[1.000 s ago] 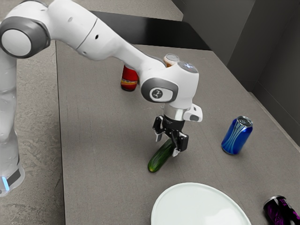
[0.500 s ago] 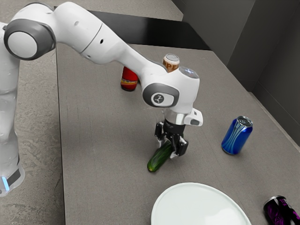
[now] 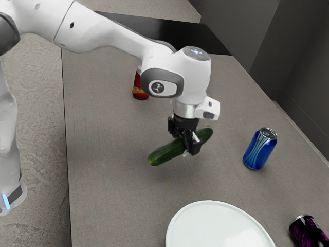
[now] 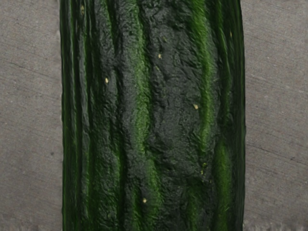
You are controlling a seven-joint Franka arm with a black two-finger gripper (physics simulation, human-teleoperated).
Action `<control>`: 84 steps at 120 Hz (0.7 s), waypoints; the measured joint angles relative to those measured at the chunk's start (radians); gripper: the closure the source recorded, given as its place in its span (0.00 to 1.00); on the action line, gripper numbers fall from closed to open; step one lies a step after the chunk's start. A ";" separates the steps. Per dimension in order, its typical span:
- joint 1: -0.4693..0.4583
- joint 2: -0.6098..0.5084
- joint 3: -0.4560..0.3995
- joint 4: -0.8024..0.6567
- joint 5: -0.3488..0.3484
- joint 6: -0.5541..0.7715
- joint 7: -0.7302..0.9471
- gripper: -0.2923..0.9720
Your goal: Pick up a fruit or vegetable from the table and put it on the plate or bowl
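Cucumber (image 3: 163, 153) hangs off the tabletop (image 3: 103, 164), clenched mid-length by the end effector (image 3: 188, 143). This looks like the carrying step: next, swing it over the plate (image 3: 216, 226) and lower.

One cucumber (image 3: 165, 152), one white plate (image 3: 218, 227), three drink cans: blue can (image 3: 259, 149) and purple can (image 3: 308, 232) near the plate, red can (image 3: 138, 88) farther off.

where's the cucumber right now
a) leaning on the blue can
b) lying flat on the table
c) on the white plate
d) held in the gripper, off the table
d: the gripper is shut on the cucumber, which hangs tilted above the table, short of the plate.
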State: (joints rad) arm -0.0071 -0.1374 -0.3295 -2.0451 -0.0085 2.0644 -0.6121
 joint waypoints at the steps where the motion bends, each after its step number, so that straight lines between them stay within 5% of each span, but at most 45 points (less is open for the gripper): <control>1: -0.001 -0.003 -0.007 0.001 0.000 -0.003 0.001 0.61; 45: -0.013 -0.010 -0.223 0.124 0.000 -0.112 0.026 0.61; 84: -0.031 0.139 -0.279 0.294 0.048 -0.190 0.039 0.62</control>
State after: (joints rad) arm -0.0377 0.0019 -0.6080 -1.7511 0.0393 1.8748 -0.5730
